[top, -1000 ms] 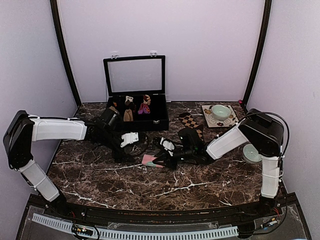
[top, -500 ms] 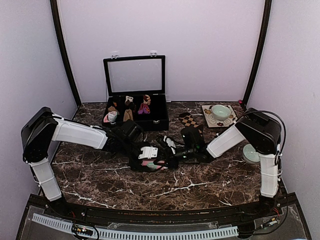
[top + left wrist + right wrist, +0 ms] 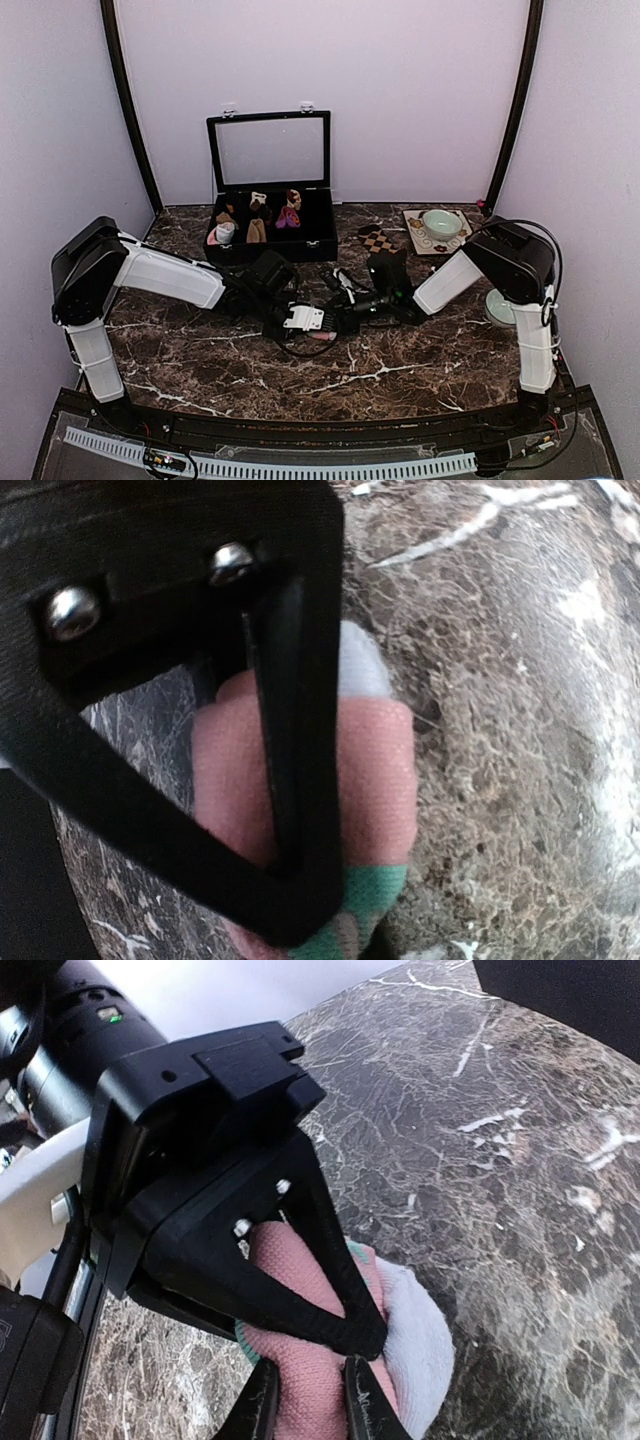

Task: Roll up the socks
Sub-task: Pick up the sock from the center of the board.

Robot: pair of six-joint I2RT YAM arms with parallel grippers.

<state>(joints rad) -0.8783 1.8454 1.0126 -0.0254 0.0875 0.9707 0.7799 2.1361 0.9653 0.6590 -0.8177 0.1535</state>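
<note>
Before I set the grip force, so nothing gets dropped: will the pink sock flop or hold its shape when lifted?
Probably floppy: the pink sock is soft knit, bulging around the black finger pressing it. Likely light, being thin cloth. Its visible weave should resist slipping.

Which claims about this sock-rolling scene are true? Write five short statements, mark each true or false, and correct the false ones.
1. The left hand and the right hand both grip the pink sock. True.
2. The black case is closed. False: its lid stands open.
3. The checked sock lies loose on the table behind the right arm. True.
4. The rear mint bowl sits inside the case. False: it sits on a patterned tile at the table's right rear.
5. The left hand is wide open. False: it is shut on the pink sock.
</note>
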